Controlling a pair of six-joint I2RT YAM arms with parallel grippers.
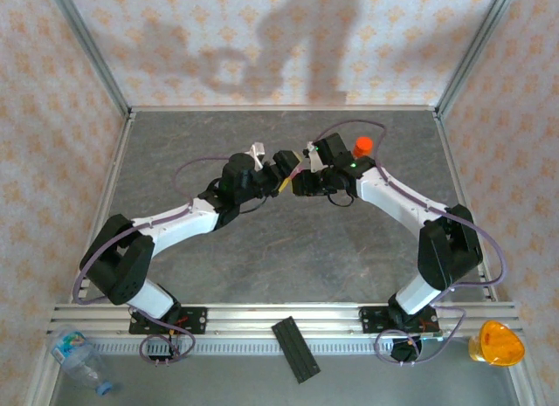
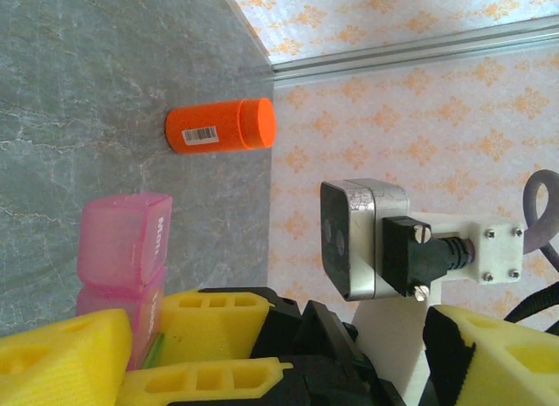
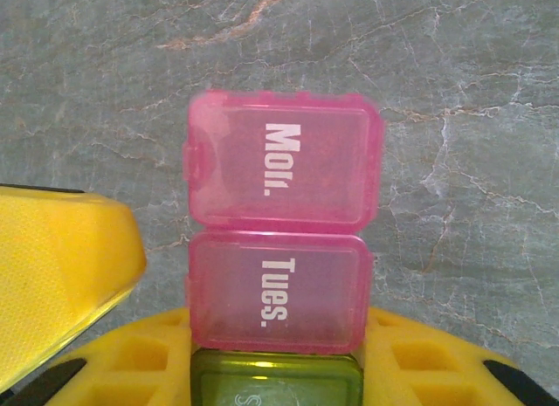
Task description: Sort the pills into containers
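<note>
Foam pads [image 3: 419, 362] of the right gripper [image 3: 278, 371] clamp shut on the green box [image 3: 275, 381] of the pill organiser [image 3: 279, 249], presenting its pink "Mon." and "Tues." lids, probably for the wide-open, empty left gripper [image 2: 279, 323] alongside, with the orange bottle [image 2: 218, 127] standing apart on the table [image 3: 454, 118].

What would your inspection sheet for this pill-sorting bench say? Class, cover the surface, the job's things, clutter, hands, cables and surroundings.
Surface: grey marbled mat, no damage seen.
Job's things: containers, joined pink boxes marked Mon. and Tues., then a green one; lids look shut; no pills seen.
Clutter: orange bottle standing apart; plastic bottle, black strip and orange object by the near rail.
Hands: right hand shut on the containers at the green end; left hand open, close beside them.
Cables: purple cables loop along both arms.
Surroundings: patterned walls, metal frame.
</note>
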